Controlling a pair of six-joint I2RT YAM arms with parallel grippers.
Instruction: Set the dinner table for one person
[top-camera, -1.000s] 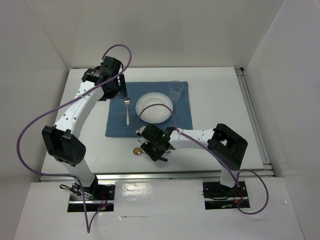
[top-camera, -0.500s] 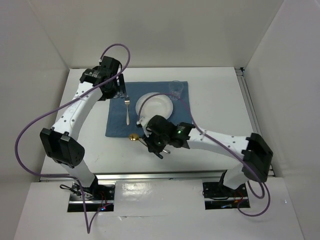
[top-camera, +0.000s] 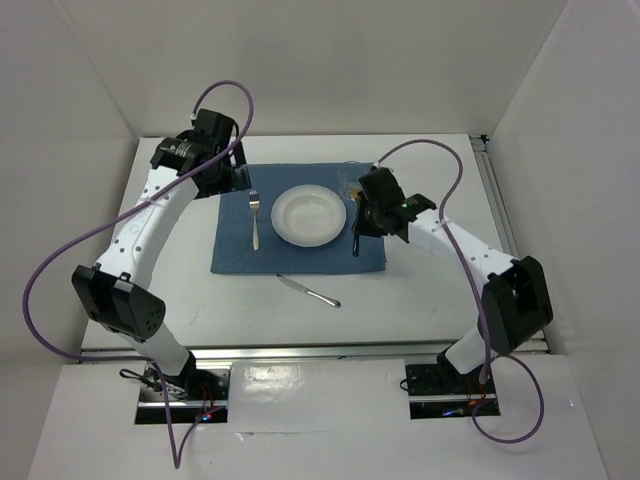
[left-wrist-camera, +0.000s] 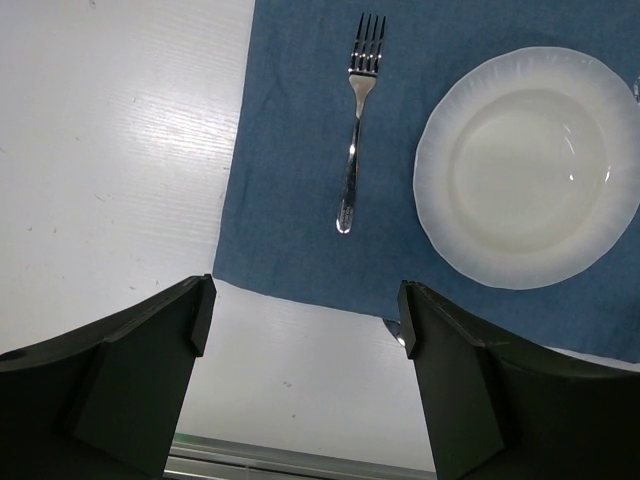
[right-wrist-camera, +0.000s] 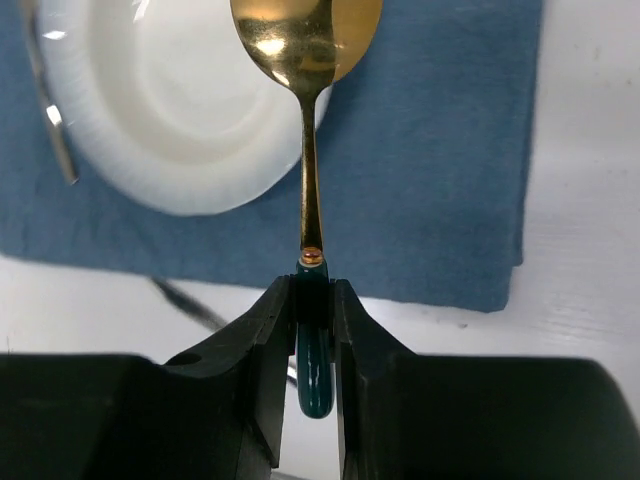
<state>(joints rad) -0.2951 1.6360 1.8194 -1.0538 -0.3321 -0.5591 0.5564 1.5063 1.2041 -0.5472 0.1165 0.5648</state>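
White bench (top-camera: 440, 290) seen from above, its near edge cut off by the arm bases. It spreads beneath both grippers and carries one blue placemat (top-camera: 235, 250). On the placemat sit one white plate (top-camera: 310, 215) and, to its left, one fork (top-camera: 255, 222). One knife (top-camera: 310, 291) lies on bare bench just beside the placemat's near edge. A glass (top-camera: 348, 178) is partly hidden behind the right arm.

The right gripper (right-wrist-camera: 313, 285) pinches the teal handle of one gold spoon (right-wrist-camera: 309, 150) above the placemat, right of the plate. The left gripper (left-wrist-camera: 305, 330) is spread and empty, over the placemat's left edge.
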